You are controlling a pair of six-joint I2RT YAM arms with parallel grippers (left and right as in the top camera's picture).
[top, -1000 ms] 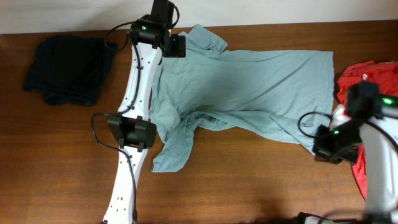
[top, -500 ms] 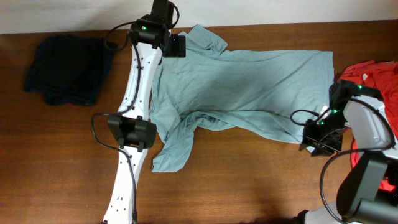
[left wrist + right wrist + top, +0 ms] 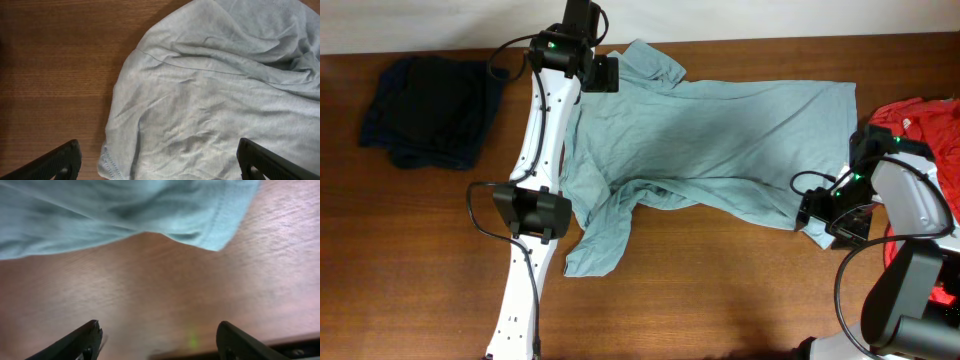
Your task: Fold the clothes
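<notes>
A brown wooden table (image 3: 720, 300) fills the scene, with a pale strip of wall along its far edge. The right gripper (image 3: 159, 342) holds its two dark fingers wide apart over bare wood with nothing between them. A hemmed corner of the pale grey-teal T-shirt (image 3: 720, 140) lies just ahead of it. The left gripper (image 3: 160, 167) is also spread wide and empty, above rumpled cloth at the shirt's far left end. The T-shirt lies mostly flat across the middle of the table, its near side bunched into a ridge and one sleeve trailing toward the near left. A red shirt (image 3: 920, 125) sits at the right edge, partly hidden behind the right arm. A dark navy garment (image 3: 425, 110) lies heaped at the far left, apart from the T-shirt.
</notes>
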